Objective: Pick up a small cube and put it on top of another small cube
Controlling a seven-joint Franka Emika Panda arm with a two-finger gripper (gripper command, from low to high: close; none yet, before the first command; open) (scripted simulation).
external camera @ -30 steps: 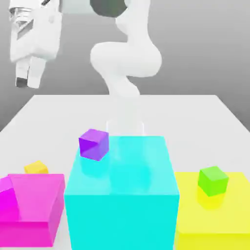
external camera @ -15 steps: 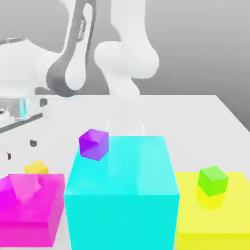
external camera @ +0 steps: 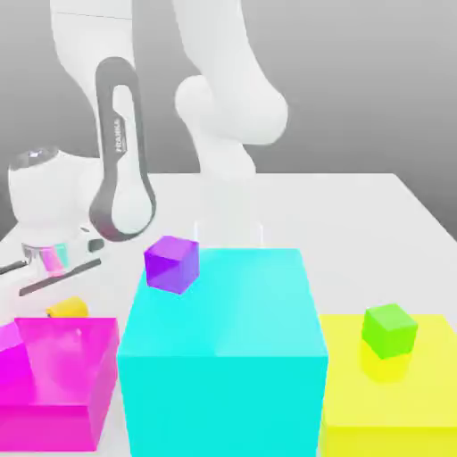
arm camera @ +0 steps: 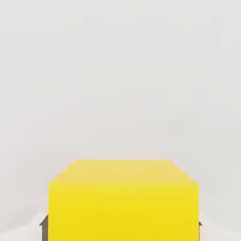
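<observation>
The small yellow-orange cube [external camera: 68,309] rests on the white table [external camera: 357,214] at the exterior view's left, just behind the big magenta block [external camera: 62,384]. My hand has come down right over it. In the hand view the cube [arm camera: 123,197] sits close up between my gripper's [arm camera: 121,227] dark fingertips [arm camera: 43,225], one on each side of it. The gripper is open and straddles the cube. A small purple cube [external camera: 171,263] lies on the far-left corner of the big cyan block [external camera: 223,357]. A small green cube [external camera: 389,330] sits on the big yellow block [external camera: 393,411].
Three big blocks line the front: magenta, cyan, yellow. The arm's white links [external camera: 125,178] hang over the table's left part, with the base [external camera: 228,134] behind the cyan block. Bare table lies behind the blocks toward the right.
The hand has dropped from high at the upper left down to the table and now straddles the yellow-orange cube. The cubes and blocks have not moved.
</observation>
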